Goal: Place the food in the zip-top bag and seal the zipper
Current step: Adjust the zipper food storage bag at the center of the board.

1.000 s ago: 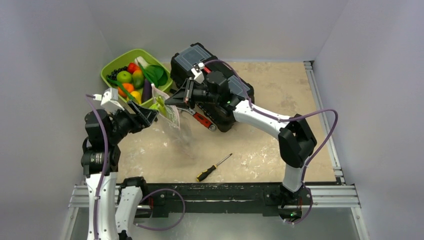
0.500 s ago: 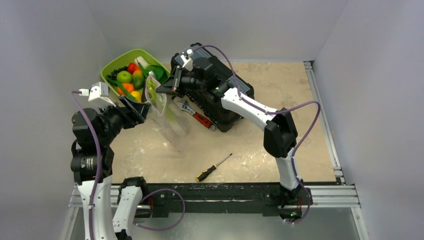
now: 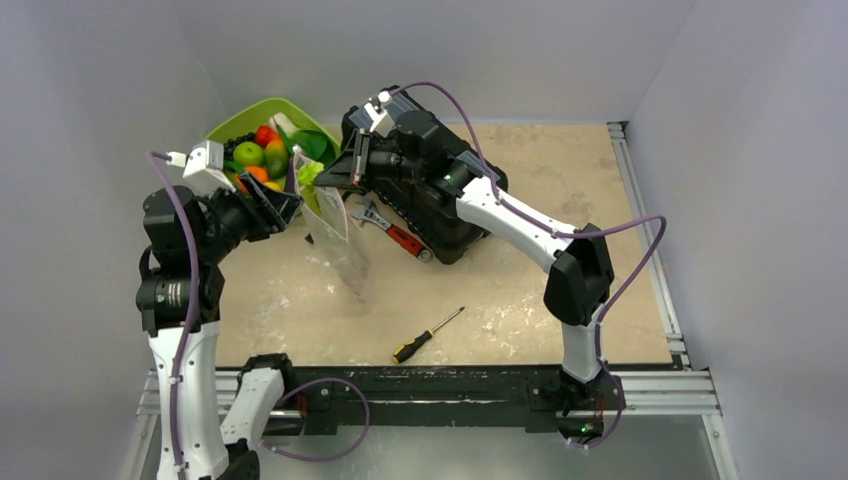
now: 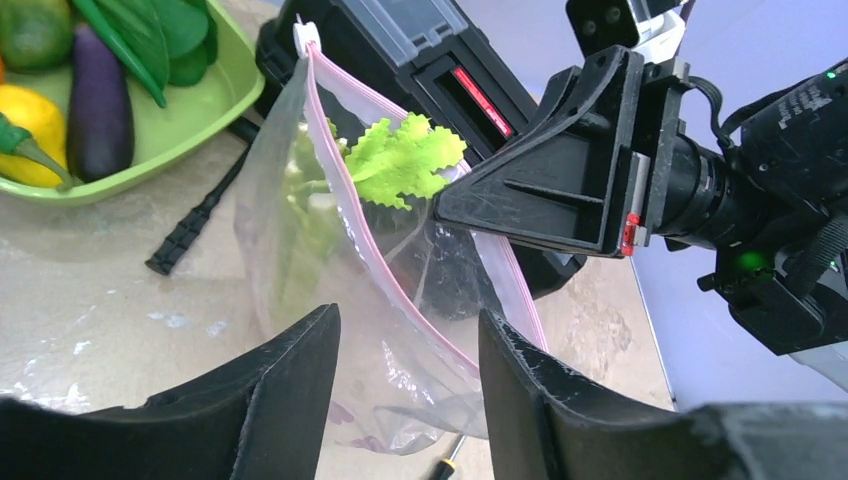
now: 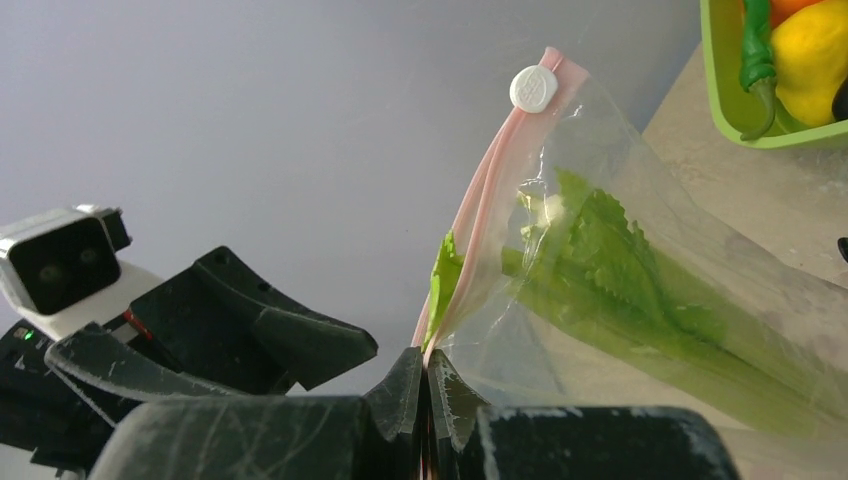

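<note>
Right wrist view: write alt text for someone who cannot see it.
The right gripper pinches the zip-top bag by its pink zipper. A leafy green stalk lies inside; a corner of the lime-green tray shows top right.

The zip-top bag (image 3: pixel 338 230) hangs from my right gripper (image 5: pixel 425 372), over the surface (image 3: pixel 560 200), with a leafy stalk (image 4: pixel 400 160) inside it. My left gripper (image 3: pixel 287 205) is just left of it. The tray (image 3: pixel 225 125) holding the rest of the food (image 3: pixel 258 155) lies behind-left and the toolbox (image 3: pixel 445 238) behind-right. A wrench (image 3: pixel 392 230) lies before the toolbox, and the screwdriver (image 3: pixel 428 333) lies nearest me.
</note>
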Robot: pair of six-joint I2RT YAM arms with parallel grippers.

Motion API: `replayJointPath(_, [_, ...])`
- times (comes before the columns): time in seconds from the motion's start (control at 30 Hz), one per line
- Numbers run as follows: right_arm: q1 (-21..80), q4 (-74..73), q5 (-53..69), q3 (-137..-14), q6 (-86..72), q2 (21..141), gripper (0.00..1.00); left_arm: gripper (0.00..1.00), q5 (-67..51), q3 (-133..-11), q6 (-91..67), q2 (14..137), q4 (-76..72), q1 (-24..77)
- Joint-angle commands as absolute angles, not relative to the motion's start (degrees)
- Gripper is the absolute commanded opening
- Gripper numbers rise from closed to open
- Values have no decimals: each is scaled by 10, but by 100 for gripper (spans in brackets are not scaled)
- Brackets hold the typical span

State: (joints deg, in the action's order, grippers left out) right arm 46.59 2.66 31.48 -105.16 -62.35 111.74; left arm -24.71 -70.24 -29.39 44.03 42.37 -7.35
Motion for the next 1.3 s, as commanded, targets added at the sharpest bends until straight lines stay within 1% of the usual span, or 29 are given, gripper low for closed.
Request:
replayJointPath(0.0, [468, 57, 336, -1059, -613, 1088, 0, 51, -290, -714, -296, 477, 425, -72])
replayJointPath(0.17, [468, 67, 343, -1063, -607, 1089, 0, 48, -308, -682, -293, 494, 382, -71])
replayJointPath(0.27, [468, 72, 347, -1076, -606, 1098, 0, 40, -327, -689, -289, 519, 376, -71])
replayJointPath(0.3, [469, 71, 347, -1080, -606, 1101, 0, 38, -327, -694, -283, 527, 381, -71])
replayJointPath(0.47, [468, 68, 352, -1101, -592, 1112, 0, 11, -329, -724, -257, 548, 398, -71])
replayJointPath(0.57, [469, 41, 348, -1115, -551, 1116, 0, 5, -332, -748, -250, 536, 402, -71])
replayJointPath(0.6, [468, 28, 346, -1119, -538, 1116, 0, 1, -330, -753, -250, 530, 400, -71])
replayJointPath(0.73, [466, -33, 307, -1129, -515, 1100, 0, 0, -325, -759, -279, 515, 418, -71])
replayJointPath(0.83, [470, -64, 269, -1120, -510, 1070, 0, 0, -358, -758, -314, 503, 430, -71])
replayJointPath(1.03, [490, -93, 208, -1068, -483, 992, 0, 0, -361, -731, -380, 421, 411, -71])
replayJointPath(1.1, [490, -87, 217, -1061, -477, 992, 0, 0, -333, -718, -372, 410, 423, -71])
replayJointPath(1.17, [478, -108, 234, -1084, -476, 1011, 0, 0, -301, -716, -361, 424, 461, -72])
replayJointPath(1.27, [483, -152, 204, -1117, -443, 1011, 0, 0, -352, -717, -388, 441, 466, -73])
